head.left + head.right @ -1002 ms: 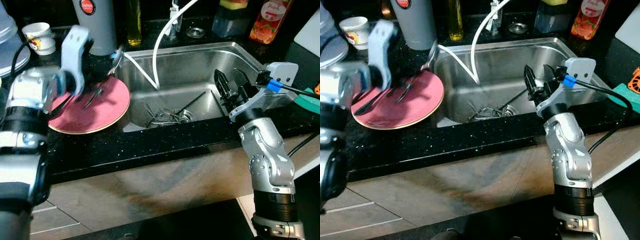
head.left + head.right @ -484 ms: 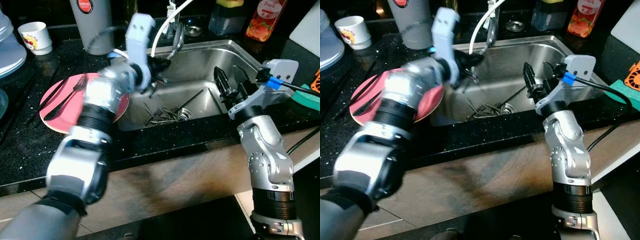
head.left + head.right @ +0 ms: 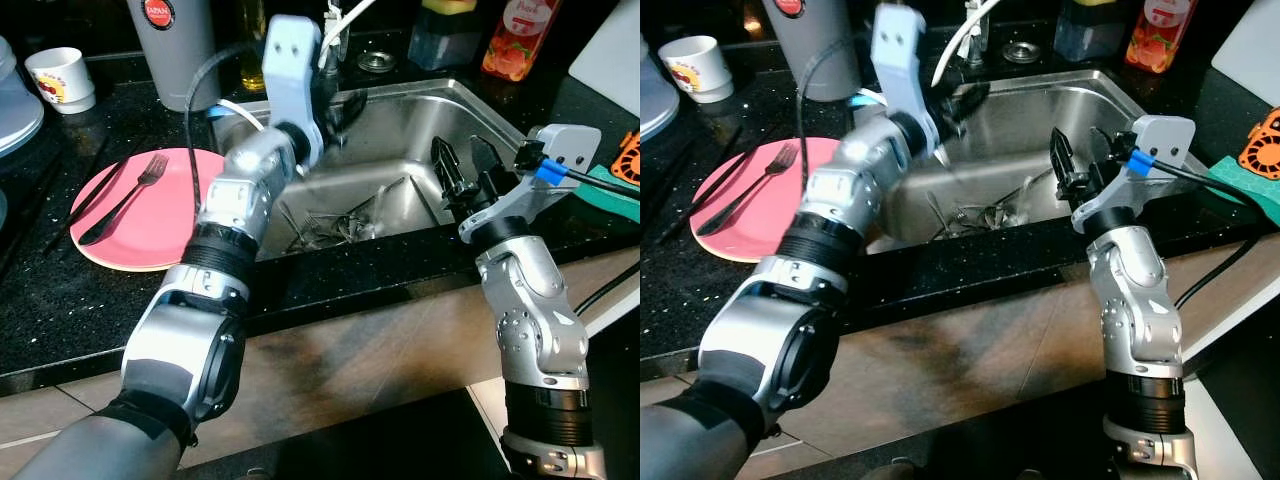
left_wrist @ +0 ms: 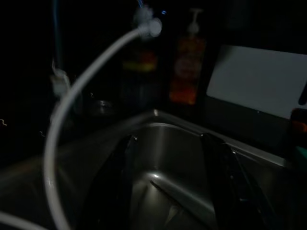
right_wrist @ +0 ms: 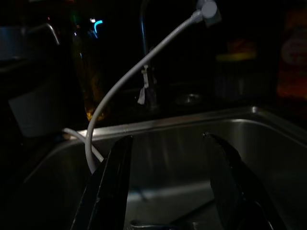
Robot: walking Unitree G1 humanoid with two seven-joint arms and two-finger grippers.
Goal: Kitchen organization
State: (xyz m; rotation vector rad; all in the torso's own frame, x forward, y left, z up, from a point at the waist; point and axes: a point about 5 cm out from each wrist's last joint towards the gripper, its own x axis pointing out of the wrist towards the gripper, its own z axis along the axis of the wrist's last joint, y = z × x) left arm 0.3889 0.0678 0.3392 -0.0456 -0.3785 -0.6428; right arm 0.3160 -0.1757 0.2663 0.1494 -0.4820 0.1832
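A stainless steel sink (image 3: 480,110) is set into a black speckled tabletop (image 3: 60,300), its rectangular basin smooth and shiny. At the bottom of the basin lies a loose heap of metal cutlery (image 3: 335,225), thin handles crossing one another near the drain. A white flexible hose (image 3: 958,42) arcs down from the far edge into the basin.

The left hand (image 3: 335,105) reaches out over the far left part of the sink, above the cutlery; in the left wrist view its two black fingers (image 4: 117,177) stand spread apart with only the steel basin between them, gripping nothing. The right hand (image 3: 465,170) hangs over the right side of the sink, near the front rim; its long black fingers (image 5: 112,182) are likewise parted and hold nothing.

Left of the sink, a round pink plate (image 3: 170,245) with a pale rim lies flat on the tabletop. On it rest a metal fork (image 3: 145,175) and a dark slim utensil (image 3: 105,220) beside it, both lying slantwise. Farther off, a tall grey cylinder (image 3: 170,50) with a red round label stands upright, and a white cup (image 3: 58,75) stands at the far left. Behind the sink are a yellow oil bottle (image 3: 252,45), a clear container with a yellow sponge (image 3: 450,35) and a red-orange bottle (image 3: 515,40). A teal cloth (image 3: 1260,195) lies at the right.
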